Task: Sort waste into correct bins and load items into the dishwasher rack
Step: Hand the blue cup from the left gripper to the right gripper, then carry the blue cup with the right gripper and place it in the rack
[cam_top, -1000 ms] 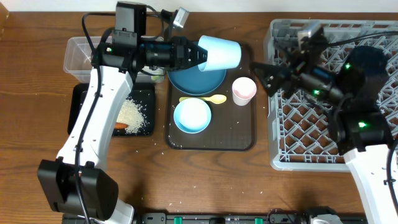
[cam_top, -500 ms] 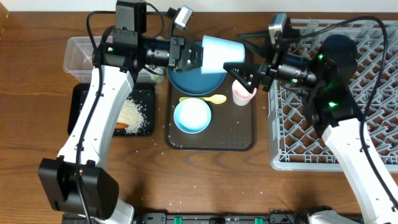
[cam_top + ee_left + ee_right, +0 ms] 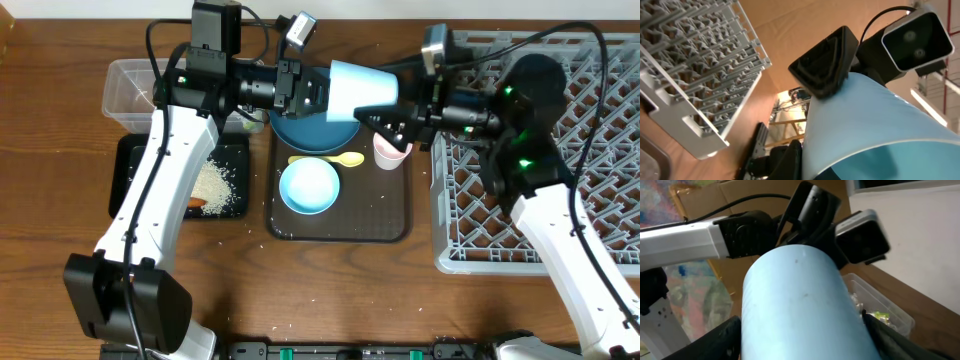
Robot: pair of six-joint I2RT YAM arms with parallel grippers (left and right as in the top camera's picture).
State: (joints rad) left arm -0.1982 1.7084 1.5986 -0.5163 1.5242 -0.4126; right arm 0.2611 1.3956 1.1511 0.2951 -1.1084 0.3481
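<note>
My left gripper [image 3: 318, 92] is shut on the rim of the light blue cup [image 3: 362, 88] and holds it on its side above the dark blue plate [image 3: 300, 135]. The cup is at the lower right of the left wrist view [image 3: 875, 125]. My right gripper [image 3: 385, 128] is open, with its fingers either side of the cup's far end [image 3: 800, 305]; I cannot tell whether they touch it. The pale pink cup [image 3: 390, 152], the yellow spoon [image 3: 330, 160] and the light blue bowl [image 3: 309, 186] sit on the brown serving tray [image 3: 390, 215]. The grey rack [image 3: 560, 200] is at the right.
The clear tub [image 3: 130, 90] stands at the back left and holds a yellow-green wrapper [image 3: 880, 316]. The black tray [image 3: 135, 170] in front of it holds rice [image 3: 213, 185] and a carrot [image 3: 196, 203]. Loose rice grains lie around the serving tray.
My right arm has swung left from over the rack to the cup, and its fingers now flank it. My left arm has carried the cup slightly to the right.
</note>
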